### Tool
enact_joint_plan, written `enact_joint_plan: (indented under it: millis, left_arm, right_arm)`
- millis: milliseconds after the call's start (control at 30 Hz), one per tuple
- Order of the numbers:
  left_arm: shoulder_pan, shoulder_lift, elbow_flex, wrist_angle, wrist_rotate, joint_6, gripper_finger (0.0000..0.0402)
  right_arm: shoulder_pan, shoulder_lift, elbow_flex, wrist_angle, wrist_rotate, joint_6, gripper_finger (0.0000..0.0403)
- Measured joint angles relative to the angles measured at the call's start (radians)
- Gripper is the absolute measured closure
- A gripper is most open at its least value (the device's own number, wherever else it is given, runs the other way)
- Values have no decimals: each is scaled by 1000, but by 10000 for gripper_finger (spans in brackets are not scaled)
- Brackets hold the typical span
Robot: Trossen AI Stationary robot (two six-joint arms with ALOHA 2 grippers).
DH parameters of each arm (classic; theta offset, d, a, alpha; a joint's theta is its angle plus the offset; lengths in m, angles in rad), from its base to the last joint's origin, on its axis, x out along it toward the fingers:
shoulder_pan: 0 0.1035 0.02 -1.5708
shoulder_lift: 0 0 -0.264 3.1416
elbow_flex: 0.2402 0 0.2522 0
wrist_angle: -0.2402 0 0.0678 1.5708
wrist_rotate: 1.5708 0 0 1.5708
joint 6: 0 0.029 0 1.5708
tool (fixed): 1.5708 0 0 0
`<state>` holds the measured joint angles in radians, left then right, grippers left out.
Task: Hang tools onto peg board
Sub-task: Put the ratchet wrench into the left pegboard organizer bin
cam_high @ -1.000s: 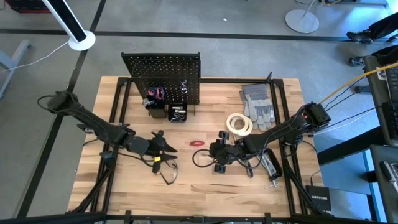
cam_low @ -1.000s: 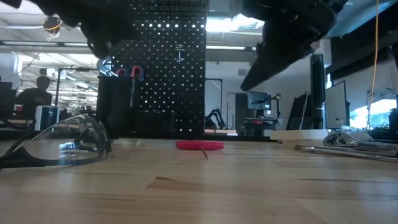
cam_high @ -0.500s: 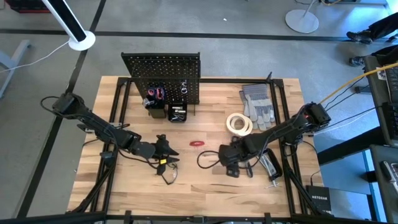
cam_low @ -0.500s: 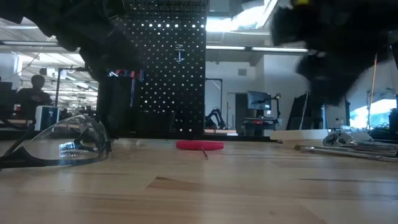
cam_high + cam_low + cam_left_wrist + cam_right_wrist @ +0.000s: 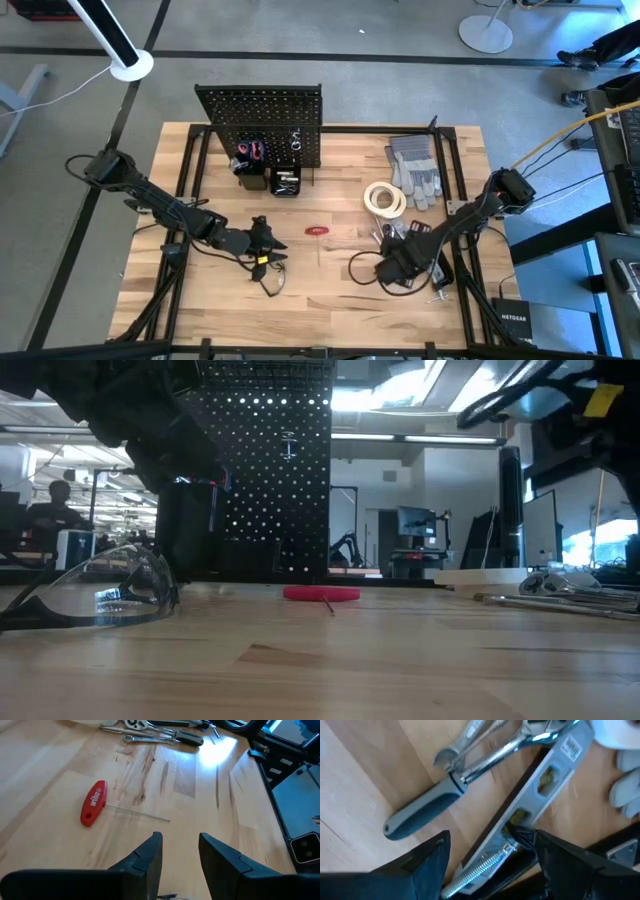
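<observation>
The peg board [image 5: 260,125] stands upright at the table's far side with small bins on its front. A red T-handled hex key [image 5: 318,230] [image 5: 94,810] lies flat on the wood. My left gripper [image 5: 268,240] [image 5: 180,852] hovers open just left of it, with nothing between its fingers. Clear safety glasses [image 5: 100,595] rest on the table near that arm. My right gripper [image 5: 395,265] [image 5: 492,857] points down, open, over a silver level [image 5: 540,790] and a grey-handled wrench [image 5: 420,815] lying at the right. The white tape roll [image 5: 384,198] lies flat farther back.
Grey gloves [image 5: 415,165] lie at the far right corner. Loose metal tools [image 5: 560,590] cluster along the right side by the black frame rail [image 5: 455,190]. Bare wood [image 5: 330,300] lies between the two grippers. A person sits in the room behind the table [image 5: 45,510].
My right gripper has swung from the table's middle toward its right and near edge and tipped from nearly level to pointing down over the level and wrench. My left gripper has sunk a little toward the table. No tool has moved.
</observation>
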<state>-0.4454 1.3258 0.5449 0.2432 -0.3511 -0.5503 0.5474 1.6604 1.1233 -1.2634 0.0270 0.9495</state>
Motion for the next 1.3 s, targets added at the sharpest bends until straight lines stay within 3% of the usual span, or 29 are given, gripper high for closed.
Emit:
enact_joint_plan:
  millis: [100,200,467,667,933,1100,1300]
  left_arm:
    - [1,0,0,1,-16,-16,286]
    - [0,0,0,12,-94,-30,286]
    - [-2,9,1,46,-132,-69,286]
    - [-15,72,1,103,-140,-117,286]
    - [-41,99,0,97,-136,-103,286]
    - [-46,99,0,99,-134,-83,286]
    - [-45,99,0,98,-143,-75,286]
  right_arm:
    - [25,-7,0,28,30,0,116]
    - [70,-25,-21,46,77,-4,122]
    - [204,-211,-173,272,197,231,156]
    - [245,-271,-228,370,286,421,151]
    - [215,-269,-297,483,196,604,119]
    - [218,-242,-374,579,136,715,125]
    - [205,-204,-430,663,112,729,138]
